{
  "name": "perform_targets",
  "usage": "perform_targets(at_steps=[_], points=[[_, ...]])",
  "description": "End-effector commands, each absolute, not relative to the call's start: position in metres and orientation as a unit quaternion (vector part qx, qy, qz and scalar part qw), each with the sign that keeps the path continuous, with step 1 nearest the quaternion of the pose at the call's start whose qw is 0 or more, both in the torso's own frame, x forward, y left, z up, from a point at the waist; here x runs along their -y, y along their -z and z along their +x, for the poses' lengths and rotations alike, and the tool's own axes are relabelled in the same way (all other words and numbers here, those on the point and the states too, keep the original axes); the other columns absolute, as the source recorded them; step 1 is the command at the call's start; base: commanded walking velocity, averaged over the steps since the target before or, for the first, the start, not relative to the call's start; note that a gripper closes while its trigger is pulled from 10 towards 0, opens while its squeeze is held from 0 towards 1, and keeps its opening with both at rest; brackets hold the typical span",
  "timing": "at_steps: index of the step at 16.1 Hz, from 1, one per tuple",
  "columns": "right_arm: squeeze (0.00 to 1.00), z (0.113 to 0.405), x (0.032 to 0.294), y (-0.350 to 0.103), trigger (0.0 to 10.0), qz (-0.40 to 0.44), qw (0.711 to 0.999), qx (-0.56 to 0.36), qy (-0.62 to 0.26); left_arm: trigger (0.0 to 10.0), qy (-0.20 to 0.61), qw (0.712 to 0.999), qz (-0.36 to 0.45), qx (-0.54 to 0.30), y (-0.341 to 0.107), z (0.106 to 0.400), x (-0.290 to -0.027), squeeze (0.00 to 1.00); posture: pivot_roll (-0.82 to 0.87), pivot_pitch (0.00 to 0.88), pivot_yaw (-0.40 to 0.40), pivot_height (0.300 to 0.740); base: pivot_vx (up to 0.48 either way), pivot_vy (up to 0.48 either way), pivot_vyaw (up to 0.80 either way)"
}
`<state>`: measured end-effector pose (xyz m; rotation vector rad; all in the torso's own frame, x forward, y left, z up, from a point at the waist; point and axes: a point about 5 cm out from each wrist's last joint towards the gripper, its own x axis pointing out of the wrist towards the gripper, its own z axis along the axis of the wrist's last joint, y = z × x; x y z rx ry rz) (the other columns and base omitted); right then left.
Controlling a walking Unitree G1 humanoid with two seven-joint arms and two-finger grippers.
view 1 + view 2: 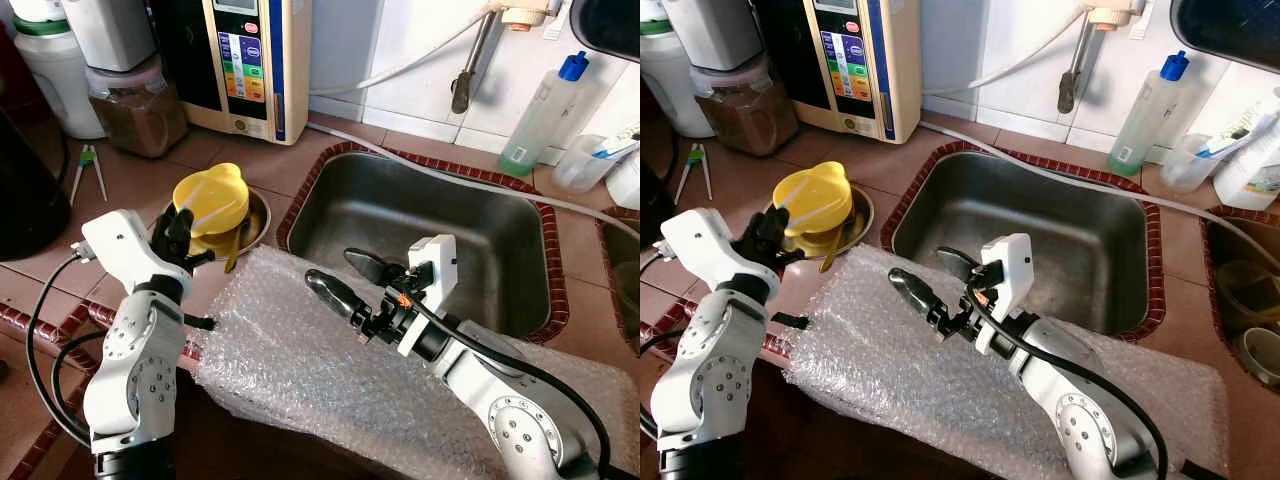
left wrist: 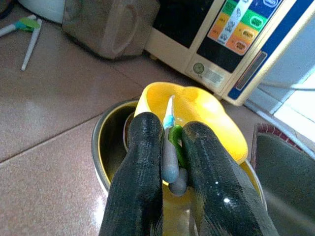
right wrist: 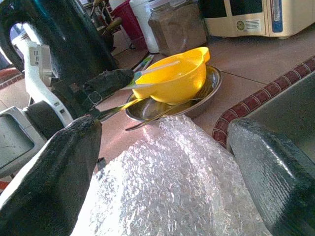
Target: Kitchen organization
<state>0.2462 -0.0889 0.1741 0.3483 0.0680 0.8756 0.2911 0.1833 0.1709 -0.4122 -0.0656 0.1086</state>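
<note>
Fingers (image 2: 142,167) of the left gripper (image 2: 172,162) are clamped on a pair of whitish chopsticks, joined by a green and blue clip, whose tips reach over the yellow bowl (image 1: 212,200). That bowl sits in a steel dish (image 1: 255,222) on the tiled counter (image 1: 130,180), just left of the sink (image 1: 420,240); a spoon-like handle (image 1: 236,248) also leans out of the dish.

The left gripper hovers at the near rim of the bowl, its white arm (image 1: 135,350) rising from the counter's front edge.

The right gripper (image 1: 348,282) has its fingers wide apart and holds nothing. It hangs above a sheet of bubble wrap (image 1: 330,370) spread on the counter in front of the sink, with one finger over the sink's near rim.

Left of the bowl, a second pair of thin sticks (image 1: 88,168) lies on the tiles. Behind the bowl stand a jar of brown powder (image 1: 135,105) and a beige appliance with coloured buttons (image 1: 250,60). Beyond the sink, by the wall, a clear bottle with a blue cap (image 1: 545,110) leans, and a hose (image 1: 420,60) runs along the tiles.
</note>
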Motion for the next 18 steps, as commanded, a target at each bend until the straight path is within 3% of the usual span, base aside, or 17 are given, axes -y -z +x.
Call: perform_targets(at_steps=[1,6,10,13,15,18], points=[[0.00,0.244,0.090,-0.181,10.0,0.166,0.889,-0.022,-0.425,0.0,-0.052,0.977,-0.200,0.050,-0.178,0.291,-0.184,0.00,-0.01,0.100,0.000,0.740,0.000,0.000,0.00],[0.00,0.246,0.090,-0.182,10.0,0.166,0.891,-0.021,-0.423,0.0,-0.044,0.979,-0.185,0.078,-0.189,0.290,-0.181,0.00,-0.01,0.098,0.000,0.740,0.000,0.000,0.00],[0.00,0.255,0.097,-0.183,10.0,0.169,0.906,-0.011,-0.389,0.0,0.055,0.974,-0.196,0.101,-0.201,0.286,-0.155,0.00,-0.01,0.095,0.002,0.740,0.000,0.000,0.00],[0.00,0.272,0.110,-0.185,10.0,0.187,0.927,0.004,-0.326,0.0,0.143,0.962,-0.209,0.104,-0.205,0.279,-0.135,0.00,-0.01,0.092,0.001,0.740,0.000,0.000,0.00],[0.00,0.294,0.128,-0.189,10.0,0.246,0.939,0.014,-0.240,0.0,0.237,0.943,-0.217,0.089,-0.208,0.275,-0.120,0.00,-0.01,0.086,0.004,0.740,0.000,0.000,0.00],[0.00,0.299,0.133,-0.188,10.0,0.255,0.940,0.014,-0.227,0.0,0.255,0.939,-0.213,0.091,-0.210,0.274,-0.118,0.00,-0.01,0.080,0.008,0.740,0.000,0.000,0.00]])
